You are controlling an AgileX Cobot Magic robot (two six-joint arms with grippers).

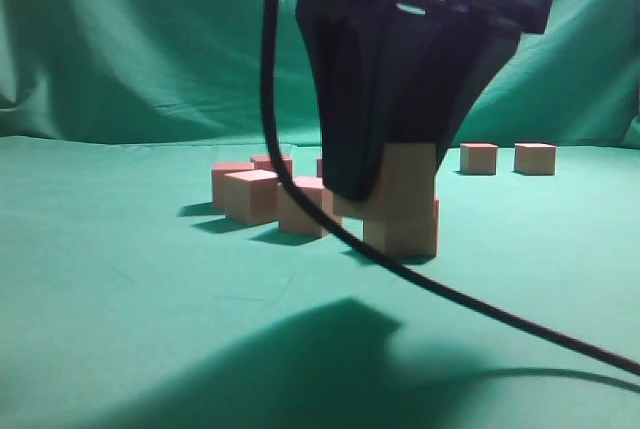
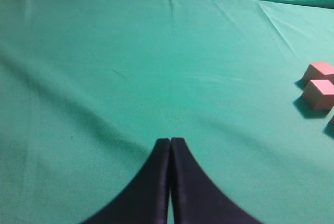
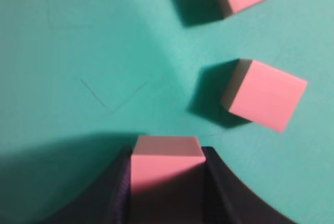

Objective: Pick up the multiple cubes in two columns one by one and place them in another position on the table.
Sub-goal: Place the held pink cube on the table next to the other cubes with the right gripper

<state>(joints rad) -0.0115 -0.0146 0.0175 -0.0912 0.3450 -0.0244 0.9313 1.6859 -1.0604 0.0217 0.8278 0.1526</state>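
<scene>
Above green bench [image 1: 120, 279]: right tool [image 3: 166, 182] clamped on pink cube [image 3: 166, 169]; left tool [image 2: 170, 143] pressed together, holding nothing.

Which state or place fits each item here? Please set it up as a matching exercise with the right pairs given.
Items
1. right gripper
2. left gripper
3. pink cube held between the fingers
4. pair of pink cubes far back on the right

States or places
A. shut with nothing between its fingers, above bare green cloth
B. resting apart from the main group, near the backdrop
C. clamped from both sides
D. shut on a cube

Pairs: 1-D, 2-A, 3-C, 4-B
</scene>
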